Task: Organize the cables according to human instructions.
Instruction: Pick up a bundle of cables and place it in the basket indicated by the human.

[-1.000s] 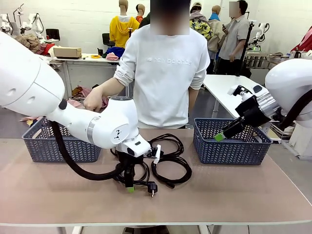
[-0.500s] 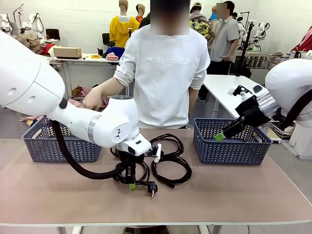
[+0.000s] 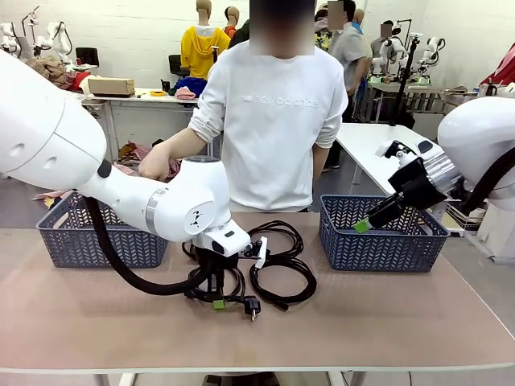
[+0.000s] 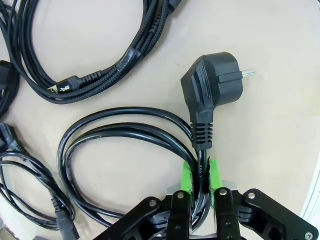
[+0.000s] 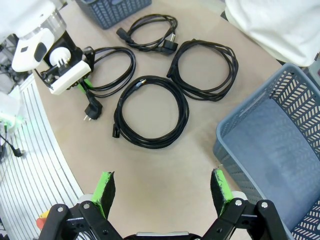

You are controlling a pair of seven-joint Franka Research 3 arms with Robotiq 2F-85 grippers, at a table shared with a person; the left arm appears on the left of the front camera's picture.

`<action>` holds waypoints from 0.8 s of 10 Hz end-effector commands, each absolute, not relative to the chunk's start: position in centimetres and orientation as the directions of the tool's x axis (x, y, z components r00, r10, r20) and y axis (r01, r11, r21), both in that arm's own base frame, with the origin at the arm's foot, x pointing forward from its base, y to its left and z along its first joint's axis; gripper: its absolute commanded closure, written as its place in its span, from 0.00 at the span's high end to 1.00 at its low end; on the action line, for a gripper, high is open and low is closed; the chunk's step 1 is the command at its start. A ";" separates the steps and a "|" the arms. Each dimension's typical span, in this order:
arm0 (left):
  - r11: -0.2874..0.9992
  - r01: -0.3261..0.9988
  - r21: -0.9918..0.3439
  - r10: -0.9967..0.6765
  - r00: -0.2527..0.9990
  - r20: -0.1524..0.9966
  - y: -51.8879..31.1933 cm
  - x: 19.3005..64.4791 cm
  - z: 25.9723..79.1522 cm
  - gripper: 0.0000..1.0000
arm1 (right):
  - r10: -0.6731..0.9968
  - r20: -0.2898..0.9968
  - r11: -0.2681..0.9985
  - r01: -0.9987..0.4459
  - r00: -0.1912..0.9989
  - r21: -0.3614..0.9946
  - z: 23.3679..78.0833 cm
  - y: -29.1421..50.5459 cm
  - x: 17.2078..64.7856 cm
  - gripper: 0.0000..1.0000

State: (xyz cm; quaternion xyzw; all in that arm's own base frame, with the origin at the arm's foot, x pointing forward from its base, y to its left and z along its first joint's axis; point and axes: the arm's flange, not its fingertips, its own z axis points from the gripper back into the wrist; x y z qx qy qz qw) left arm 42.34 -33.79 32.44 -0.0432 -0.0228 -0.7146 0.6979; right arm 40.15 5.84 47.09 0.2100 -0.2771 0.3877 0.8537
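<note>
Tan table is carrying two grey-blue baskets, the left basket and the right basket. The four black cables are lying as flat, loose coils in the middle between them. A person in a white sweatshirt is standing at the far side.

The white left arm is reaching across to the near coil, the one closest to the robot's side of the table. A second ago the left gripper was hanging over that coil with its jaws apart. Now it is clenching the cord just behind the plug, its green pads pressing on the cord from both sides. The other three coils are lying where they were.

In the left wrist view the plug's long axis is running straight away from the left gripper, in line with the fingers. Its metal pin is sticking out sideways toward the picture's right. In the front view the plug is lying on the table just right of the gripper, on the coil's near side.

The right gripper is hanging over the right basket as before. Its jaws are spread wide and holding nothing, and its wrist view is looking down on all four coils.
</note>
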 end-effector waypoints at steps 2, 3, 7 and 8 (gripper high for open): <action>0.000 0.999 0.053 -0.999 -0.003 0.048 -33.6 41.2 36.2 0.00 | 0.541 0.654 0.597 -0.789 0.530 0.145 47.0 5.8 40.5 1.00; 0.008 0.996 0.092 -0.998 0.003 0.059 -33.3 41.3 38.5 0.00 | 0.541 0.654 0.597 -0.789 0.530 0.145 47.0 5.8 40.5 1.00; 0.017 0.983 0.181 -0.999 0.007 0.052 -28.4 44.7 47.6 0.00 | 0.541 0.654 0.597 -0.789 0.530 0.145 47.0 5.8 40.5 1.00; 0.007 0.985 0.172 -0.999 -0.002 0.048 -26.7 45.8 49.1 0.00 | 0.541 0.654 0.597 -0.789 0.530 0.145 47.0 5.8 40.5 1.00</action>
